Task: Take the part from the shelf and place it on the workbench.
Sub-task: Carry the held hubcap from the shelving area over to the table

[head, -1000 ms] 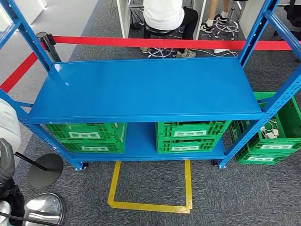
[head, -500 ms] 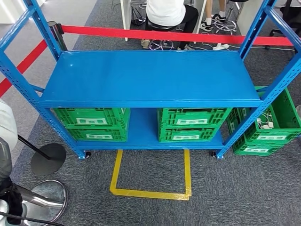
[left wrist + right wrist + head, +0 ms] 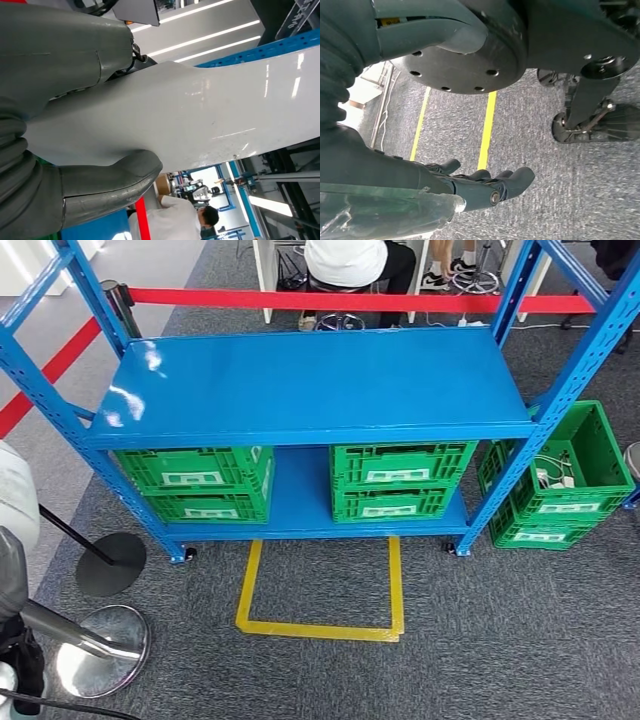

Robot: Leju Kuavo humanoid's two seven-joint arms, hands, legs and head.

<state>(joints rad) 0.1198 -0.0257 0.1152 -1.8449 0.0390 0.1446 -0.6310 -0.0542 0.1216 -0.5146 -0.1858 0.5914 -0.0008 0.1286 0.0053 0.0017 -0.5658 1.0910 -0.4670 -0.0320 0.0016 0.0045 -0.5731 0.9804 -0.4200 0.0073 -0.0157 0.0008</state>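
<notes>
Farther away than a moment earlier, the camera faced the blue shelf [image 3: 309, 385]; left hand [image 3: 94, 145] clasped a white part [image 3: 211, 120], right hand's [image 3: 478, 185] fingers stretched out, holding nothing.

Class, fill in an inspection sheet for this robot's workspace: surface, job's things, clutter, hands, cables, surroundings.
Surface: blue shelf top, bare.
Job's things: white glossy part, in the left hand.
Clutter: green crates on the lower shelf; a floor crate, also green, beside the rack.
Hands: left hand grips the part; right hand has fingers extended, holding nothing.
Cables: white cables in the floor crate.
Surroundings: grey carpet, yellow tape square, red barrier belt, stanchion base, seated person behind.
</notes>
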